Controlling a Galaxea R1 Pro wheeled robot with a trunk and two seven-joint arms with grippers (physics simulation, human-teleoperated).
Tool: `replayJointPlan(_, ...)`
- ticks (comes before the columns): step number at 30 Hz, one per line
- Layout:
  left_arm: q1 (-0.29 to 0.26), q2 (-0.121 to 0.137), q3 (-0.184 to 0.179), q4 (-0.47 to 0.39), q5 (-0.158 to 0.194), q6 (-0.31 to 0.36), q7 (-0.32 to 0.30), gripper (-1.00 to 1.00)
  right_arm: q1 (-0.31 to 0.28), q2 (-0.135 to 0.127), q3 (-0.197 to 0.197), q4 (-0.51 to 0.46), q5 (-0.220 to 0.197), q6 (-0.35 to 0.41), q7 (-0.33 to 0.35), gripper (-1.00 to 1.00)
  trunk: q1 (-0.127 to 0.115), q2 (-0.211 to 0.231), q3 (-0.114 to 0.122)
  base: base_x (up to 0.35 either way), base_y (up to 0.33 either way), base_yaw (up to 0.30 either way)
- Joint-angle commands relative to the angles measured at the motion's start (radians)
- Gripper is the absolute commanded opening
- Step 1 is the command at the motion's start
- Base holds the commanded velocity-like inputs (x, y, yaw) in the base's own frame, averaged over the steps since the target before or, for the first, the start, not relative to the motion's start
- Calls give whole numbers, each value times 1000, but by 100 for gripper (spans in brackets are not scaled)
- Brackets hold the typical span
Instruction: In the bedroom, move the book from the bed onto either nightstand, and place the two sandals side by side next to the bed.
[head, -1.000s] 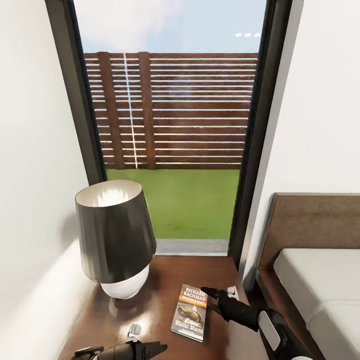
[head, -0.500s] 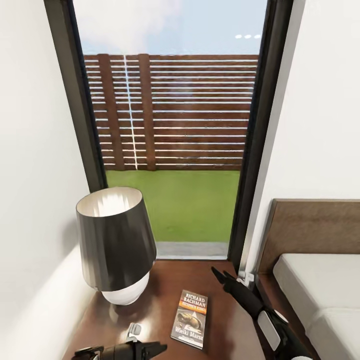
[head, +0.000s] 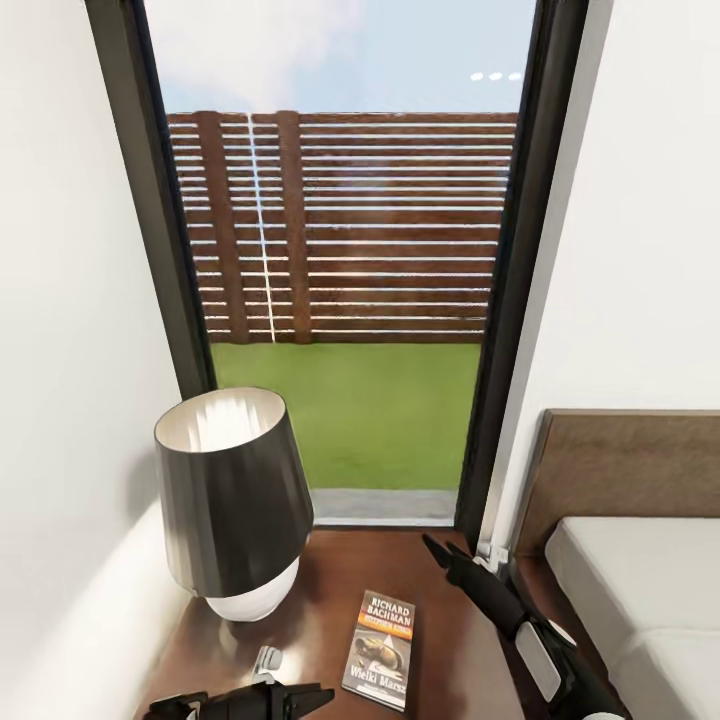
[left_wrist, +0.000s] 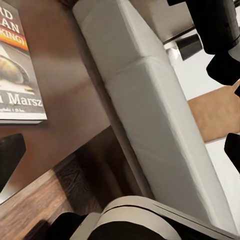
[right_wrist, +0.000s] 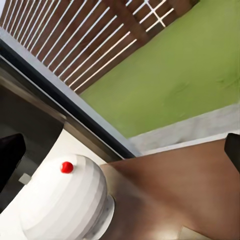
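The book (head: 381, 648) is lying flat on the nightstand (head: 330, 560), right of the table lamp (head: 232, 500), its cover reading "RICHARD BACHMAN" and "Wielki Marsz". The right gripper (head: 441, 548) is hovering above the nightstand's far right corner, fingers wide open, gripping nothing. The left gripper (head: 300, 692) is sitting at the near edge, its opening impossible to judge. The bed (head: 640, 570) is standing just right of the nightstand.

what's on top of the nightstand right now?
On the nightstand: the book lying flat, cover up, near the front, and a lamp with a dark shade and white base at the back left. The shade hides the tabletop behind the lamp.
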Motion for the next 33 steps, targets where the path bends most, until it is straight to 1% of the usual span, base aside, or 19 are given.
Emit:
replayJointPlan(1,0,1,-8,-1,10,10,-2,100,-1,0,-3,1,-3,2,5,100,-4,7,2,0,0,0)
replayJointPlan(21,0,1,-8,-1,10,12,-2,100,-1,0,-3,4,-3,3,5,100,-81,147,65,0,0,0)
replayJointPlan(28,0,2,-7,0,12,14,-1,100,-1,1,-3,4,3,2,5,100,-108,196,87,0,0,0)
replayJointPlan(33,0,3,-7,0,11,12,3,100,-1,-6,-4,7,4,4,7,100,-127,231,102,0,0,0)
